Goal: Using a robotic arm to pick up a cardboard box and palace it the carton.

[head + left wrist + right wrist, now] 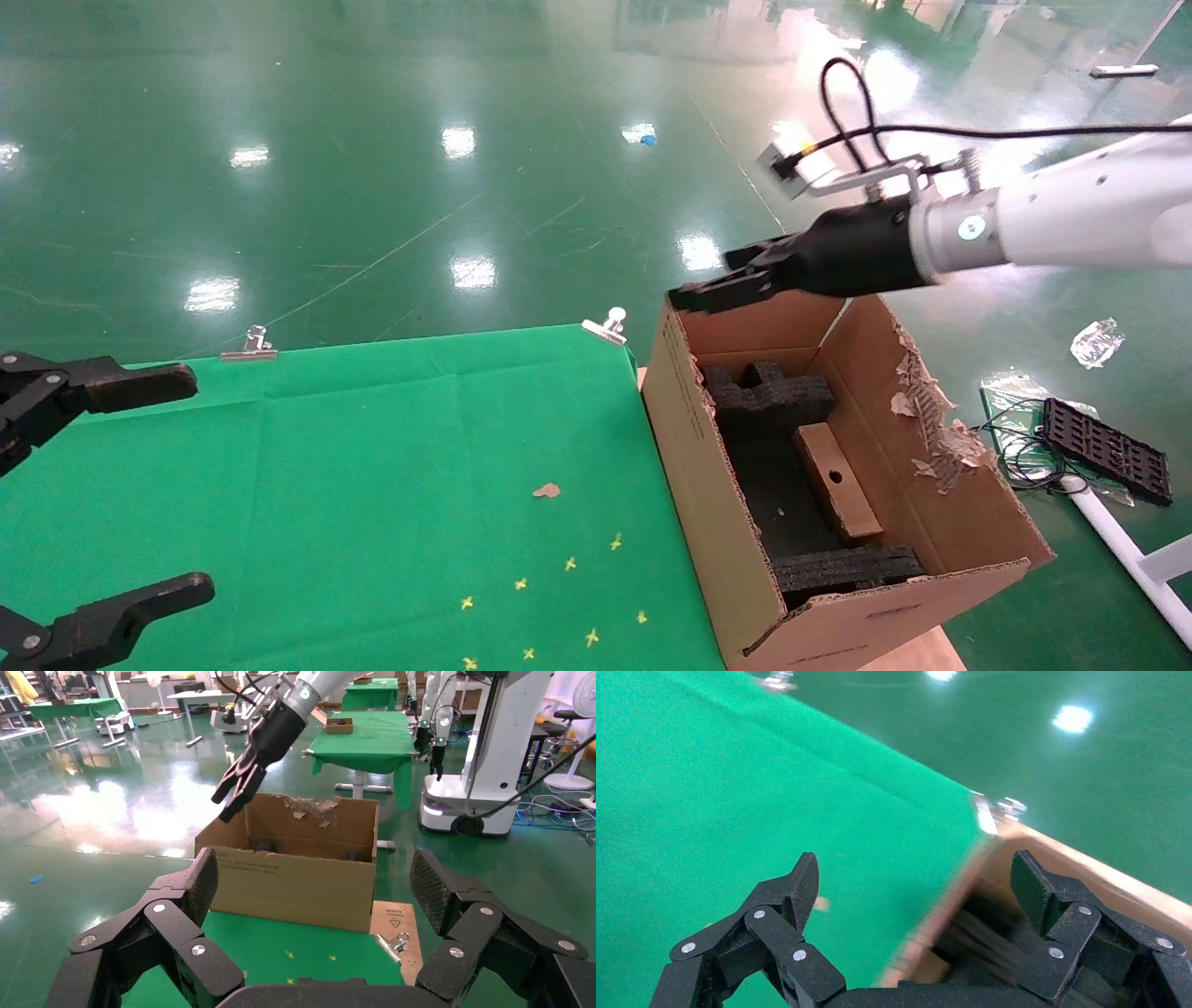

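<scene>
The small cardboard box lies inside the carton, between black foam blocks, its narrow side with the round hole facing up. My right gripper on the white robotic arm is open and empty, above the carton's far left corner; it also shows in the left wrist view. In the right wrist view its fingers straddle the carton's wall. My left gripper is open and empty, parked over the table's left edge; the carton stands ahead of it.
The green cloth table bears small yellow marks and a paper scrap. Metal clips hold the cloth's far edge. The carton's right flap is torn ragged. A black tray and cables lie on the floor to the right.
</scene>
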Controlling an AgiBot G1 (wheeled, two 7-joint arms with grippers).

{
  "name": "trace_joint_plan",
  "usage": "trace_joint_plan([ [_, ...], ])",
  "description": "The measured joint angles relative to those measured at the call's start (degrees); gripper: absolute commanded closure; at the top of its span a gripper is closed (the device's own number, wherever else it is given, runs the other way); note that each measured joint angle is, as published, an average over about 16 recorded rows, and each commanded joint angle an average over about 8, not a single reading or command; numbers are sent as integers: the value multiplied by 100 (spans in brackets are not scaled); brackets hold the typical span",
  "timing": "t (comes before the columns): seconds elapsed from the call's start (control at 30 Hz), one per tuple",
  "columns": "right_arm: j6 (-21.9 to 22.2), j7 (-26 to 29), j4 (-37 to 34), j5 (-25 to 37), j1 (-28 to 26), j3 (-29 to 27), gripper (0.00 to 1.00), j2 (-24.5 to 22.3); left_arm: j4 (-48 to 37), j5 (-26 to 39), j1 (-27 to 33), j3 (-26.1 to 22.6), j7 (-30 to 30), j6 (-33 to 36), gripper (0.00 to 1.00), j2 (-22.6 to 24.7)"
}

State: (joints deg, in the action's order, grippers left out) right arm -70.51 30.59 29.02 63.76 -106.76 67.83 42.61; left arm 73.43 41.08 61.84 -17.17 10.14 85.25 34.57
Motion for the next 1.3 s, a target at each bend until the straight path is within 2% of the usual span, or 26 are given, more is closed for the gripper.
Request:
trace_joint_plan([
  [1.3, -1307, -1707, 3834, -1884, 3889, -4457, 0, -653, 0, -8, 3, -11, -6, -4, 0, -4],
])
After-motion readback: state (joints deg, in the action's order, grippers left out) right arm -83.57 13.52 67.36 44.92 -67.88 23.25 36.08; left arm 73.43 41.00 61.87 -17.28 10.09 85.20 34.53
